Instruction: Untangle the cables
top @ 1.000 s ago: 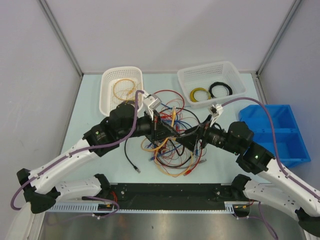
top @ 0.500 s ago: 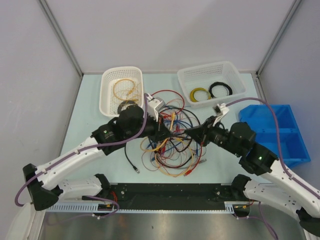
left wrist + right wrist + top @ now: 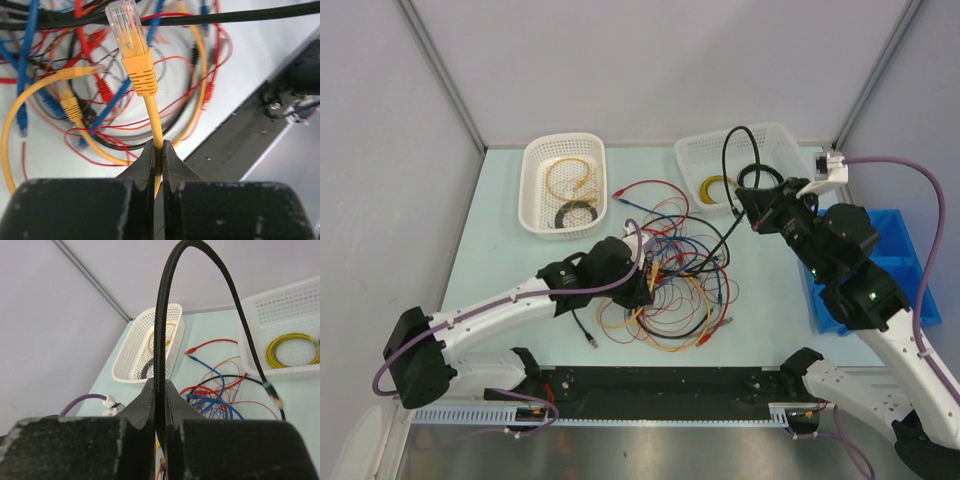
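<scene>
Separating one strand from the heap, shown from three cameras.

**Top external view.** The right gripper [image 3: 748, 203] is raised, its jaws shut on a thick black braided cable [image 3: 724, 155]. The cable's free end arches above the fingers, and the rest runs down from them into the tangle of thin red, blue, yellow-orange and black cables [image 3: 675, 295] lying on the pale blue-green table [image 3: 500, 260]. A white perforated plastic basket [image 3: 795, 160] stands just behind this gripper. The left gripper [image 3: 646, 284] sits low, with its fingertips at the near edge of the tangle.

**Left wrist view.** The left gripper [image 3: 157, 150] is pinched fully onto a thin yellow patch cable [image 3: 152, 115], a little below its ribbed boot and clear plug [image 3: 125, 27]. The plug stands straight ahead of the fingertips. Just beyond it, the black braided cable [image 3: 235, 16] crosses from side to side, and red and blue strands lie underneath.

**Right wrist view.** The right gripper [image 3: 159, 390] clamps the black braided cable [image 3: 161, 315], which rises from between the fingertips and falls to the gripper's right. The tangle [image 3: 215, 395] lies ahead and below.

**Technique.** The step appears to be drawing the black cable free while the left gripper anchors the heap.
- Pull slowly, up and away from the left gripper.
- Hold the yellow cable firmly so the heap does not drag along.
- Pause if red or blue loops ride up with the black strand, since a snag would probably tighten the knot.
</scene>
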